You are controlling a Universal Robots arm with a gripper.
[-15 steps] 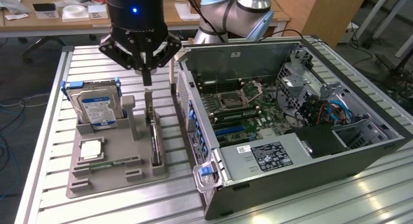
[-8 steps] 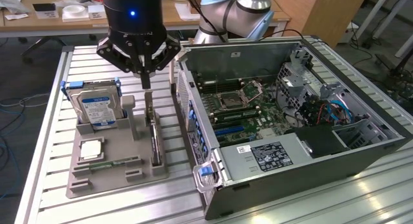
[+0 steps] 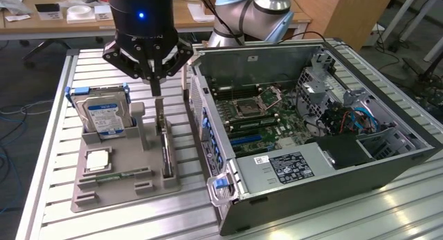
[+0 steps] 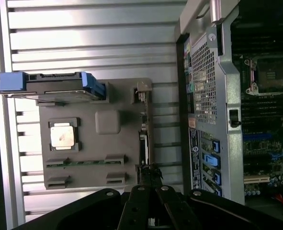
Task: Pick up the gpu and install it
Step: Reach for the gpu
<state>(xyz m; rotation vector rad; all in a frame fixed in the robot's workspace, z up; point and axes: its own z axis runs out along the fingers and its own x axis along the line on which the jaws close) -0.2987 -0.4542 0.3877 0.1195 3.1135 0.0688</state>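
Observation:
The gpu (image 3: 165,146) stands on edge in a slot along the side of the grey holder (image 3: 118,193) nearest the computer case, its silvery bracket end up at the far end. In the wrist view the gpu (image 4: 144,139) is a thin dark strip seen edge-on. My gripper (image 3: 155,90) hangs just above the bracket end, fingers shut together with nothing between them. The black fingers (image 4: 142,191) point down over one end of the card. The open computer case (image 3: 312,162) lies beside the holder, its motherboard (image 3: 256,115) exposed.
On the holder also stand a silver hard drive (image 3: 104,113) with a blue-white label in blue rails, a CPU (image 3: 99,159) lying flat, and a green RAM stick (image 3: 114,175). The case's rear wall (image 4: 213,96) rises close beside the gpu. All rests on a ribbed metal table (image 3: 55,146).

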